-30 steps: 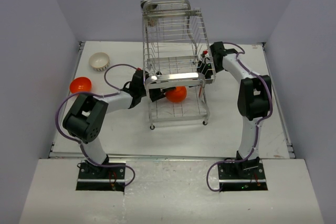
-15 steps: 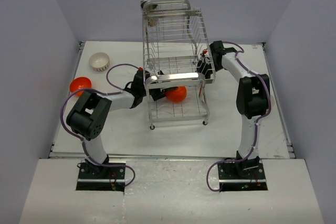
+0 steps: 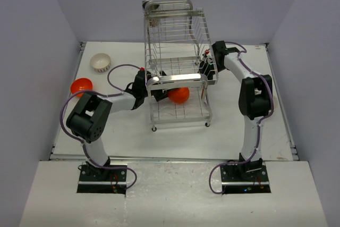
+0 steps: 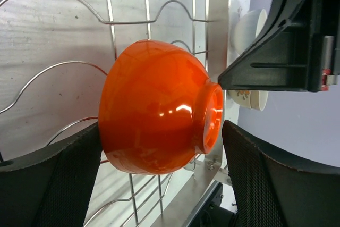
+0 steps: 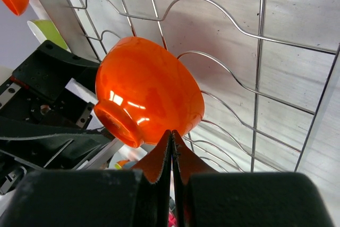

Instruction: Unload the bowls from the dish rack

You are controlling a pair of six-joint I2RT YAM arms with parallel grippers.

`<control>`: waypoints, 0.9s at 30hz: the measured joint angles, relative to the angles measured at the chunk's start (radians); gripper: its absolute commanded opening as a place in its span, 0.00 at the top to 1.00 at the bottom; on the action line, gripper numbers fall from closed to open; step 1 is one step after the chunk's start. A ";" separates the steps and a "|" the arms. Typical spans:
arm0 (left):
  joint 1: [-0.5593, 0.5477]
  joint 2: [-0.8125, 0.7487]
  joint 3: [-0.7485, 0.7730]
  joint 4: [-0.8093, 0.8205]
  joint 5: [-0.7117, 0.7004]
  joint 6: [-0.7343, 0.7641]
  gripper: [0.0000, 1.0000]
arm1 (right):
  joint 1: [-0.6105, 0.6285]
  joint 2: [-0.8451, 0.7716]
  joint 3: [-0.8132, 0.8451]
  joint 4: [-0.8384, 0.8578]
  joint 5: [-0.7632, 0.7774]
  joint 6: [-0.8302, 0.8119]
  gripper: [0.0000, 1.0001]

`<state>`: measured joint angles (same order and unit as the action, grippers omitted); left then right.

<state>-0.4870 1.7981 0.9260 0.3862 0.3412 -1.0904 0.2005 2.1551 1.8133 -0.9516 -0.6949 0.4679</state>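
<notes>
Your left gripper (image 3: 158, 95) is nearer. Its fingers (image 4: 69, 179) stand spread, one by the rim and one by the foot of the orange bowl (image 4: 154, 126), which lies tipped on the rack's (image 3: 178, 81) lower tier. The right gripper (image 5: 171, 147), fingers pressed together, waits at the rack's right side.

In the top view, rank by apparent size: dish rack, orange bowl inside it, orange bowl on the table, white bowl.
1. dish rack.
2-4, unranked: white bowl, orange bowl in the rack, orange bowl outside the rack look alike; bars partly hide the racked one.
</notes>
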 measured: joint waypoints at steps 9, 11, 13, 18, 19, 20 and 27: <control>0.000 -0.035 0.000 0.032 0.003 -0.010 0.15 | -0.001 0.000 0.003 -0.015 0.005 -0.006 1.00; 0.000 -0.035 0.000 0.041 0.006 -0.017 0.17 | -0.001 0.000 0.007 -0.023 0.011 -0.009 1.00; 0.000 -0.035 0.000 0.055 0.013 -0.023 0.21 | -0.001 0.000 0.011 -0.029 0.023 -0.012 1.00; 0.000 -0.021 0.000 0.092 0.030 -0.040 0.29 | -0.001 0.000 0.022 -0.041 0.041 -0.018 1.00; 0.000 -0.016 0.000 0.099 0.032 -0.043 0.29 | -0.001 0.000 0.023 -0.042 0.046 -0.019 1.00; 0.000 -0.011 0.000 0.105 0.035 -0.047 0.30 | -0.001 0.000 0.023 -0.045 0.051 -0.020 1.00; 0.000 0.030 0.005 0.133 0.055 -0.062 0.38 | -0.005 0.000 0.025 -0.060 0.062 -0.027 1.00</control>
<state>-0.4866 1.8278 0.9310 0.5194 0.3965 -1.1522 0.1959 2.1555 1.8381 -1.0119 -0.6331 0.4404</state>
